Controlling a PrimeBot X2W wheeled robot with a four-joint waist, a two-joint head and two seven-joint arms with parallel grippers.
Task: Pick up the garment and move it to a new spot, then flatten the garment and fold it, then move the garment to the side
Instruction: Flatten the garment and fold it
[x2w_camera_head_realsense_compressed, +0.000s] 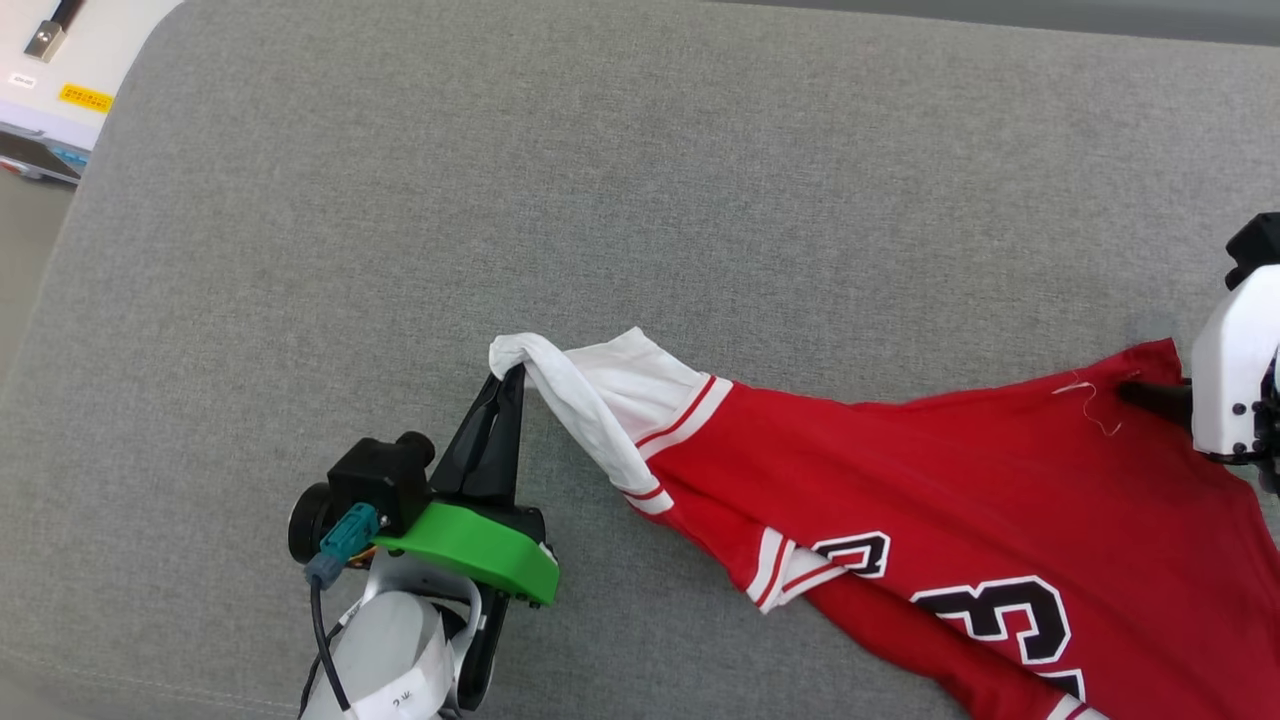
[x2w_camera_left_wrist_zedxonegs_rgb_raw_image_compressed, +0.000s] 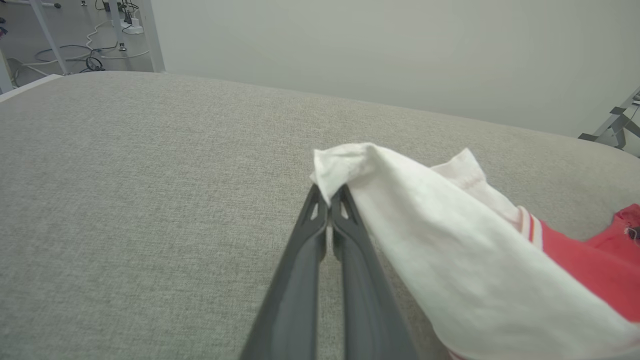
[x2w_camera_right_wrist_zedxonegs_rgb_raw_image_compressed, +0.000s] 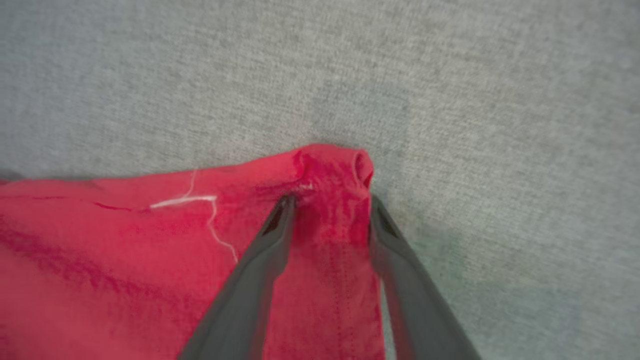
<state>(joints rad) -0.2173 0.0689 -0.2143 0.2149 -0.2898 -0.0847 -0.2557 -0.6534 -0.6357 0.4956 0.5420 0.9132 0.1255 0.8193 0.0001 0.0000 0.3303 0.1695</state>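
left pincer (x2w_camera_head_realsense_compressed: 508, 378) pinching white sleeve tip of shirt (x2w_camera_head_realsense_compressed: 900, 470); right pincer (x2w_camera_right_wrist_zedxonegs_rgb_raw_image_compressed: 330, 202) closing on red hem corner, opposite end.

On my head camera I can read one numeral for sure: a black 3 (x2w_camera_head_realsense_compressed: 1000, 615) with a white outline, printed on the red of the garment (x2w_camera_head_realsense_compressed: 900, 470) and lying sideways to me. Beside it a second black figure (x2w_camera_head_realsense_compressed: 862, 553) is cut by a fold; I cannot tell which. The yellow label (x2w_camera_head_realsense_compressed: 85, 97) and white sticker (x2w_camera_head_realsense_compressed: 22, 80) on the white unit (x2w_camera_head_realsense_compressed: 110, 35) are too small to read
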